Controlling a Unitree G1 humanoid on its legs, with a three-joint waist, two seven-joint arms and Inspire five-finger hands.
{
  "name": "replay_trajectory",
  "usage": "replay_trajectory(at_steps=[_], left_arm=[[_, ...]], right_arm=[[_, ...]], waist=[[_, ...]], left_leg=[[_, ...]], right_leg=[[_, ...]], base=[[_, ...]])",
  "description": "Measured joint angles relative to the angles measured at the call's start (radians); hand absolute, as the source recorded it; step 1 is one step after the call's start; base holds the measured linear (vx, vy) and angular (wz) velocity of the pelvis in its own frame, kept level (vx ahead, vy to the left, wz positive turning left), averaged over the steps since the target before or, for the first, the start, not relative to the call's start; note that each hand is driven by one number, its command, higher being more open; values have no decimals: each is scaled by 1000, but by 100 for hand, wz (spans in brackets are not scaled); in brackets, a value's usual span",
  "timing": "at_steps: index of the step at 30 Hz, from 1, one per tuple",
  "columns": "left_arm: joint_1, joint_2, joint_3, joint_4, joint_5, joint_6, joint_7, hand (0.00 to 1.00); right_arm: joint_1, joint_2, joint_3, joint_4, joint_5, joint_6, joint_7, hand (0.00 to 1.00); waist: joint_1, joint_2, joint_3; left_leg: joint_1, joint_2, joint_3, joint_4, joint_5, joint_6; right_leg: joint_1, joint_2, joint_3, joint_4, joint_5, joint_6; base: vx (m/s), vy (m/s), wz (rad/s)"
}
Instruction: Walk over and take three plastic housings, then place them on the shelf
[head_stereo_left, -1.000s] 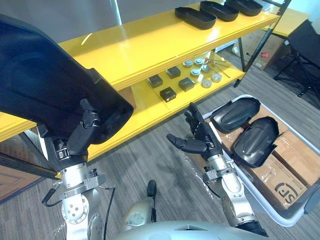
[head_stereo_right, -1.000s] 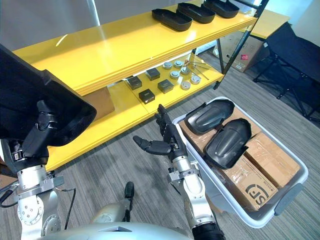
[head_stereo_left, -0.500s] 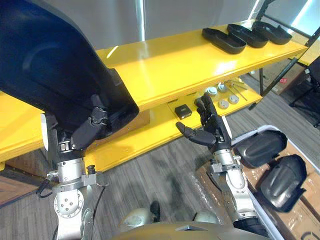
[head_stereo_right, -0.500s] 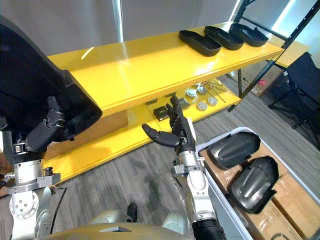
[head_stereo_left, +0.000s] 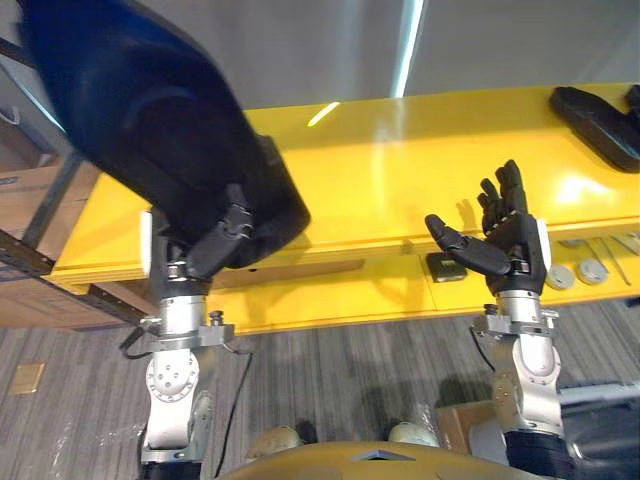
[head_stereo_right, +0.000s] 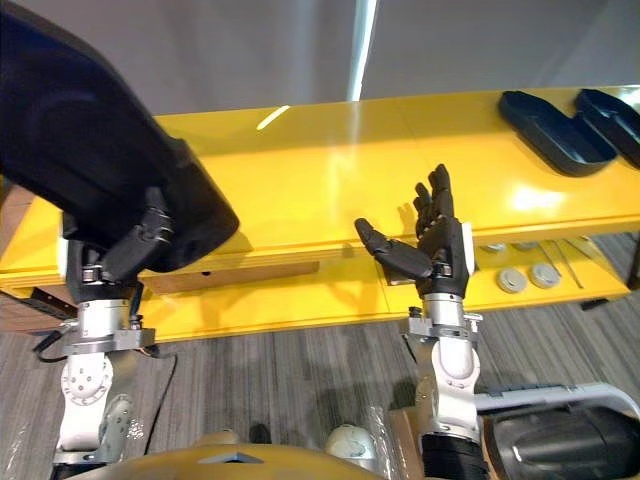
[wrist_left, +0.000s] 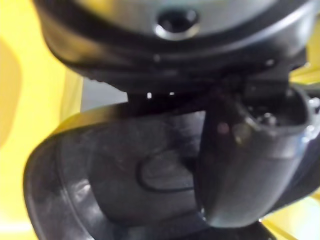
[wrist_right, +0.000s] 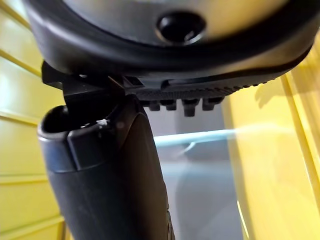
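Observation:
A large black plastic housing (head_stereo_left: 140, 110) is raised at the left, in front of the yellow shelf (head_stereo_left: 400, 180), with my left hand (head_stereo_left: 215, 245) curled on its lower edge. The left wrist view shows the thumb (wrist_left: 250, 165) pressed over the housing's hollow inside (wrist_left: 130, 175). My right hand (head_stereo_left: 500, 240) is held up open and empty, palm facing left. Black housings (head_stereo_right: 550, 125) lie on the shelf top at the far right.
Below the top board, the lower yellow shelf (head_stereo_left: 380, 295) carries a small black block (head_stereo_left: 442, 266) and round metal discs (head_stereo_left: 575, 275) at the right. A grey crate's rim (head_stereo_right: 560, 400) with another housing shows at the bottom right. Grey plank floor lies in front.
The camera has swung left and nearer to the shelf, so the crate has slid almost out of sight. The housing stays in my left hand; my right hand stays open, now higher.

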Motion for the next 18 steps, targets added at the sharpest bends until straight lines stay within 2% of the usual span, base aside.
replay_trajectory(at_steps=[4, 5, 6, 7, 8, 9, 10, 11, 14, 15, 16, 18], left_arm=[[1, 4, 13, 0, 0, 33, 16, 0], [2, 4, 20, 1, 0, 40, 13, 0], [-2, 4, 28, 0, 1, 41, 7, 0], [-3, 3, 28, 0, 2, 40, -2, 0], [-4, 3, 27, -1, 2, 39, -29, 0], [-2, 3, 19, -5, 4, 39, -58, 0], [-2, 6, 18, -7, 4, 39, -71, 0], [-4, 14, 15, -10, 3, 40, -89, 0], [-49, 83, 1, -23, -5, 57, -130, 0], [-67, 101, -6, -25, -7, 78, -142, 0], [-90, 113, -12, -27, -9, 104, -162, 0], [-133, 122, -32, -28, -19, 145, -172, 0]], right_arm=[[-7, 0, -1, -4, 4, -17, 11, 100], [-7, 1, -2, -8, 3, -19, 8, 100], [-7, 0, -3, -13, 3, -20, 5, 100], [-7, 0, -6, -17, 3, -22, -1, 100], [-10, 2, -15, -21, 2, -43, -18, 100], [-10, -6, -23, -34, 0, -60, -41, 100], [-11, -8, -21, -37, -5, -70, -51, 100], [-8, -6, -16, -47, -5, -73, -65, 100], [11, -3, 1, -90, -4, -82, -98, 100], [26, 6, 1, -102, -3, -82, -98, 100], [61, 35, 3, -131, 0, -82, -95, 100], [106, 64, 2, -168, -1, -82, -93, 100]], waist=[[1, -22, 8], [-2, -21, 11], [-6, -33, 23], [-6, -39, 27], [-4, -16, 20], [-5, 6, 22], [-5, 19, 17], [-5, 18, 15], [-18, -12, 18], [-25, -21, 14], [-45, -30, 8], [-68, -33, 6]], left_leg=[[-58, 1, -8, 137, -2, 4], [-76, 6, -25, 197, -10, 16], [-117, 10, -48, 287, -31, 20], [-121, 12, -63, 281, -40, 14], [-114, 17, -117, 186, -35, -9], [-99, 38, -157, 83, 33, -39], [-92, 45, -162, 66, 38, -50], [-71, 33, -137, 48, 42, -46], [-46, 1, -57, 8, 44, -26], [-42, -4, -40, 8, 40, -20], [-32, -11, -20, 4, 35, -15], [-27, -11, 6, 2, 29, -11]], right_leg=[[18, -5, 23, -48, -2, 3], [36, -9, 35, -69, 2, 7], [67, -23, 43, -92, 4, 10], [75, -24, 45, -98, 5, 12], [74, -22, 64, -98, 5, 12], [71, -5, 89, -98, 6, 22], [66, -6, 106, -97, 2, 35], [59, -16, 136, -97, 11, 46], [19, -43, 202, -98, 24, 69], [9, -49, 214, -104, 30, 77], [10, -55, 231, -118, 41, 86], [5, -54, 253, -136, 59, 83]], base=[[69, -36, -19], [68, 33, -16], [75, 43, -17], [52, 100, -24], [22, 85, -46], [18, 116, -57], [30, 163, -64], [23, 145, -61], [-20, 158, -71], [-8, 118, -52], [1, 108, -48], [0, 94, -40]])
